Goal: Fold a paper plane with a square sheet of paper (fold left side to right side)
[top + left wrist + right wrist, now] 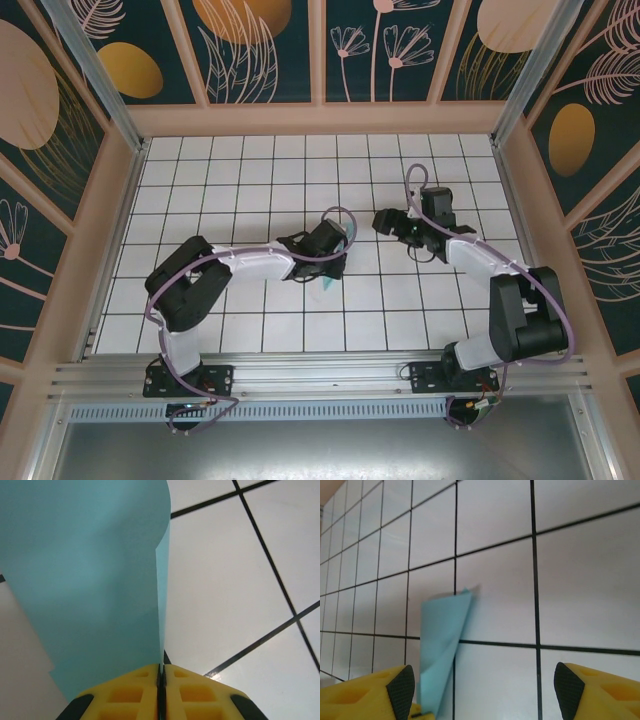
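The turquoise-blue sheet of paper (90, 580) is lifted off the tiles and curls over on itself, one edge pinched between my left gripper's (161, 672) yellow fingers, which are shut on it. From above, a small part of the sheet (329, 287) pokes out below the left gripper (335, 262) near the table's middle. My right gripper (388, 222) hovers about one tile to the right, open with nothing between its fingers. In the right wrist view the curled sheet (440, 645) stands left of centre, beside the left fingertip (400, 687) of the open right gripper (485, 690).
White grid tiles (400, 300) cover the floor around both arms. Wooden walls with patterned panels (320, 115) close in the back and sides. A metal rail (320, 375) runs along the near edge by the arm bases.
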Robot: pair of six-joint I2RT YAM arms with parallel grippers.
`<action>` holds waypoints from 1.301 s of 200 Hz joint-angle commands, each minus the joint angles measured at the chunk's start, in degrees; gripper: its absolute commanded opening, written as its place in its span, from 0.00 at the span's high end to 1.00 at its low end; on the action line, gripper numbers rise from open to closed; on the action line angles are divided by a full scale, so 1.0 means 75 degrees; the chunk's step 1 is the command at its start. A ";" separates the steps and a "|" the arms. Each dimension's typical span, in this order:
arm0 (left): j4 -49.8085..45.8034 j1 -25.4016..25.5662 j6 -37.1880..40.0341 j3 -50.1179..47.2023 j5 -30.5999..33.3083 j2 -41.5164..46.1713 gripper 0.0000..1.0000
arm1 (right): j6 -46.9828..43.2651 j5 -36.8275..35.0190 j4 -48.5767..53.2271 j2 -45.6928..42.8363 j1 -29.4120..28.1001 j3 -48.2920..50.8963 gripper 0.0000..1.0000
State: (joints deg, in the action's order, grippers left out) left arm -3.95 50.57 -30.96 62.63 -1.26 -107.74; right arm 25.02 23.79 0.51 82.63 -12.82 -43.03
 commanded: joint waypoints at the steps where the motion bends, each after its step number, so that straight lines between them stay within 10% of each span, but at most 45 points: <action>1: 0.0754 -0.0190 -0.0474 -0.0279 -0.1048 0.0139 0.88 | 0.0154 0.0334 -0.0785 -0.0055 -0.0076 0.0341 0.25; 121: 0.5274 -0.1486 -0.2897 -0.2142 -0.3670 0.0242 0.91 | 0.0694 0.0688 -0.2289 0.1132 -0.1207 0.0598 0.33; 260: 0.6971 -0.1765 -0.3865 -0.2962 -0.3862 -0.0302 0.94 | 0.1274 0.0848 -0.3090 0.1925 -0.1578 0.0311 0.44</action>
State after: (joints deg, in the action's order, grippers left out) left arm 44.42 37.69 -58.43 41.28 -29.47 -108.03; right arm 33.15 28.62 -18.74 96.18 -24.27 -40.03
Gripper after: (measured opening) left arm 0.070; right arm 0.582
